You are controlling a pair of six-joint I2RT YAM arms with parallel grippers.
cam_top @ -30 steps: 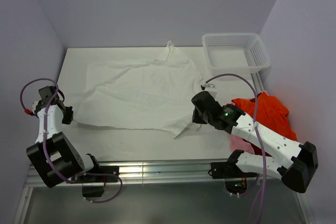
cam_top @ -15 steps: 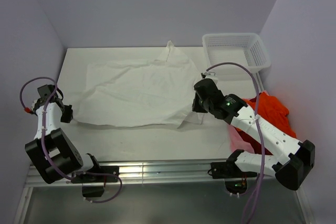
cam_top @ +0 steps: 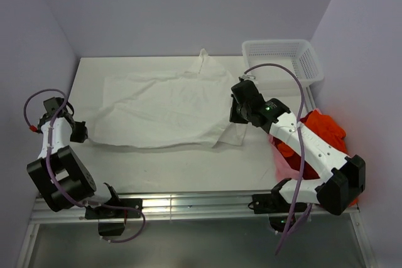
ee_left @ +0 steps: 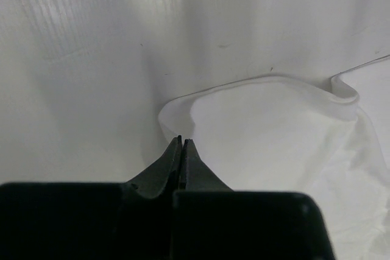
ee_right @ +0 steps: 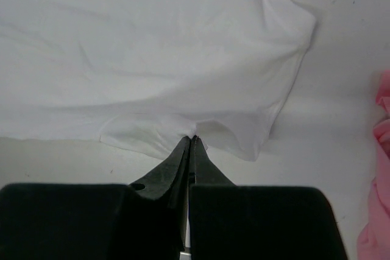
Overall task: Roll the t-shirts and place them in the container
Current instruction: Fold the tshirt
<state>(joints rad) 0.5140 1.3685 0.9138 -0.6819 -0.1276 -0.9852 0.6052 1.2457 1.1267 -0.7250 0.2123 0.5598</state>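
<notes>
From above, a white cloth t-shirt (cam_top: 166, 106) lies spread and creased across the middle of the white table (cam_top: 188, 171), its long axis running from 9 o'clock to 3 o'clock, with one peak of cloth poking up toward 12 o'clock. The left gripper (cam_top: 80, 134) sits at the shirt's 8 o'clock corner, touching the cloth. The right gripper (cam_top: 237, 118) sits at the shirt's 4 o'clock corner, where a flap is folded. A white plastic mesh basket (cam_top: 277, 43) stands at the table's 1 o'clock corner. Bright orange-red cloth t-shirts (cam_top: 325, 131) lie heaped at 3 o'clock, off the table's right edge, with a pink cloth (cam_top: 281, 158) just beside them toward 5 o'clock.

In the left wrist view, the left gripper (ee_left: 182, 141) has its fingers pressed together, pinching the curled edge of the white cloth t-shirt (ee_left: 274, 126), which spreads away toward 2 o'clock over the table.

In the right wrist view, the right gripper (ee_right: 191, 140) has its fingers together, clamped on a small bunched fold at the shirt's near edge. The shirt (ee_right: 152, 47) fills the picture from 9 to 1 o'clock, and the pink cloth shows at 4 o'clock.
</notes>
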